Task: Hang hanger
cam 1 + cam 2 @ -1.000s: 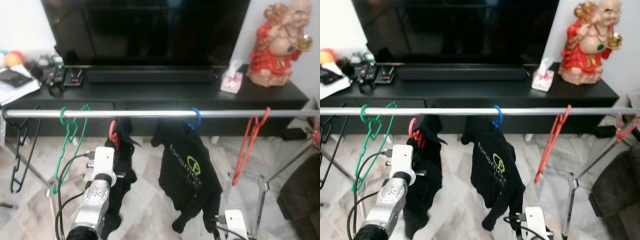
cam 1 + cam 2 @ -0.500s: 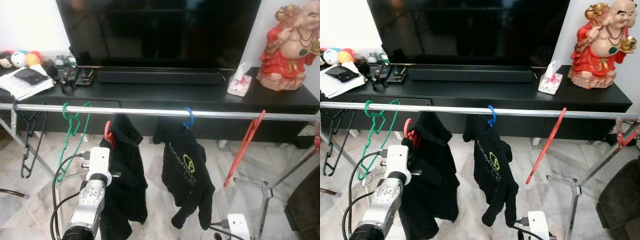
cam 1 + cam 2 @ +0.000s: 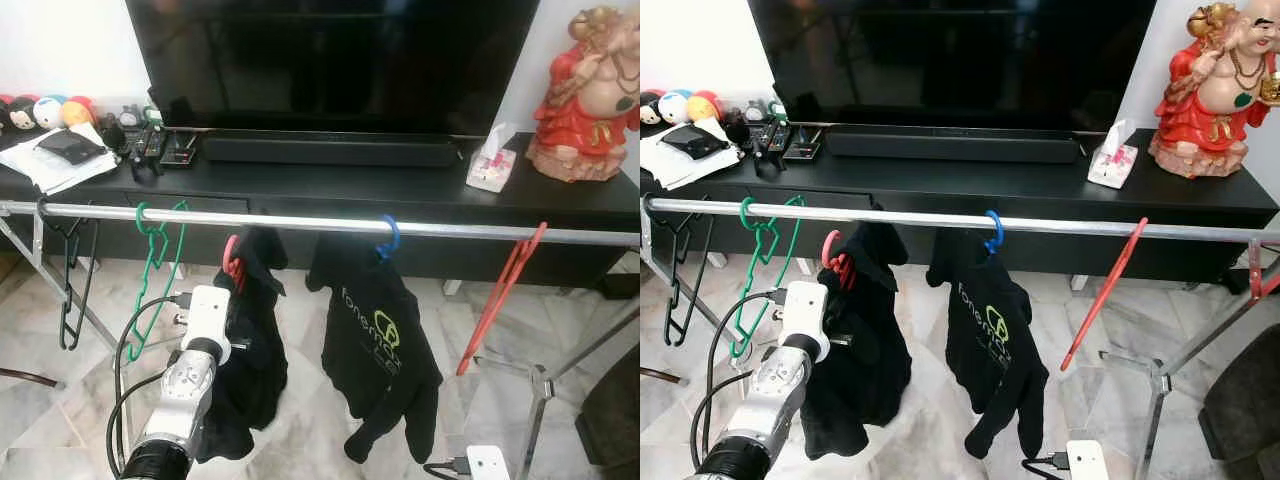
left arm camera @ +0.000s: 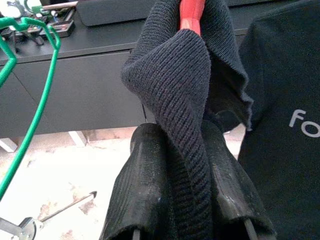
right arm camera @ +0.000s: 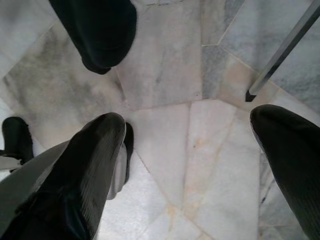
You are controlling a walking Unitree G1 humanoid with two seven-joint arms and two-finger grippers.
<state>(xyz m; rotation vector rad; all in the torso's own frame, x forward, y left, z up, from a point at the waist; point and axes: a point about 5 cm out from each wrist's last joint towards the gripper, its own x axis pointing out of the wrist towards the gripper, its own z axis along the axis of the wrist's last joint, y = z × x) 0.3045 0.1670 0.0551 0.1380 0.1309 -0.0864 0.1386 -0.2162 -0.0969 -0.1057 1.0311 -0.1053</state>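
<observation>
Left tool (image 4: 180, 180) pinches a fold of the dark knitted garment (image 3: 245, 350) on the red plastic hanger (image 3: 231, 262), which is held just below the silver metal rail (image 3: 300, 222) at centre-left of the frame. Right tool (image 5: 195, 165) is spread wide over the grey marble floor (image 5: 170, 90). Further along the rail: green wire hanger (image 3: 150, 250), black printed T-shirt (image 3: 375, 350) on a blue hanger (image 3: 388, 236), bare red hanger (image 3: 500, 290) at right.

A red hanger (image 3: 231, 262) carries a dark knit garment (image 3: 250, 350) beside a green hanger (image 3: 152, 262).
</observation>
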